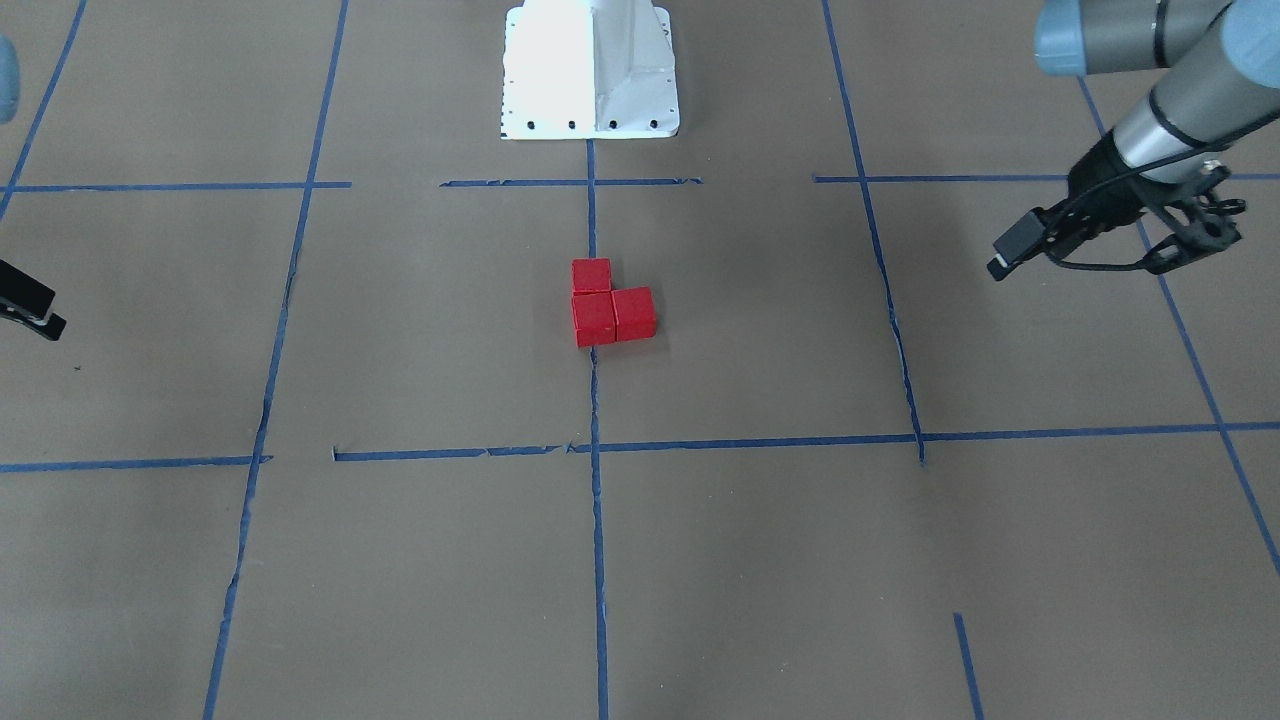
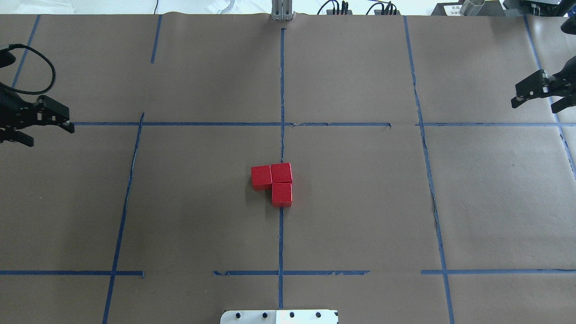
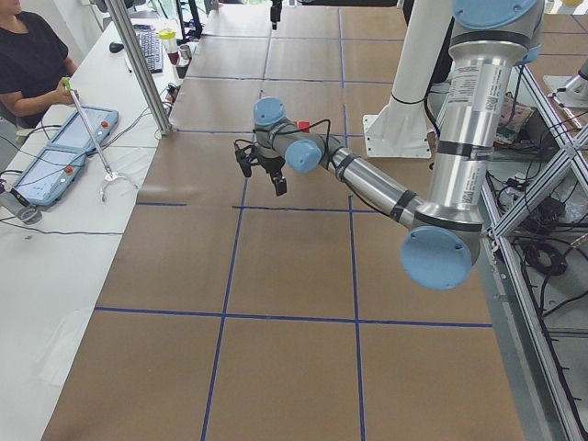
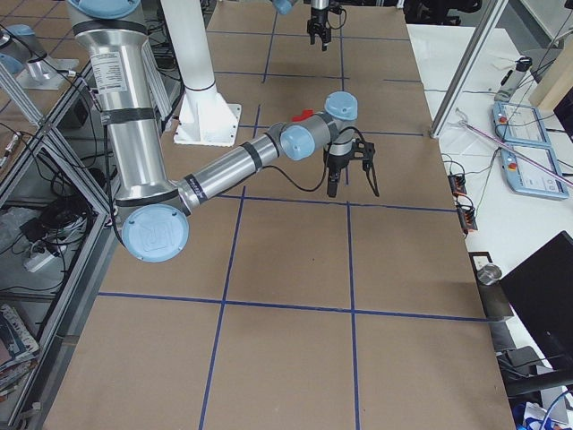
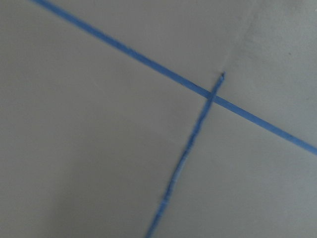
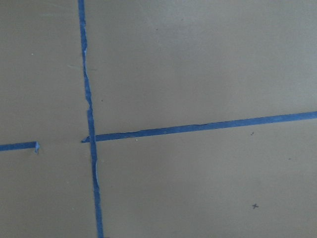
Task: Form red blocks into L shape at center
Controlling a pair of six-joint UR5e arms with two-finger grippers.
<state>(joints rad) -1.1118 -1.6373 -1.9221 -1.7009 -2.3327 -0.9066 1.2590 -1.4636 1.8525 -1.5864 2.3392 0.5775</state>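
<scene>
Three red blocks (image 2: 281, 173) touching in L at center; task looks finished. Left gripper (image 2: 51, 136) and right gripper (image 2: 534, 107) far off, fingers apart, empty. Next: both arms keep moving away.

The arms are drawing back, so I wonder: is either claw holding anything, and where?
Nothing is held: left gripper and right gripper hang open, far from the red blocks.

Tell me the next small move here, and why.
Keep drawing both arms back. The three small matte red cubes already sit touching in an L on the blue tape centre line. The left gripper and right gripper hang open and empty, far out to either side.
</scene>
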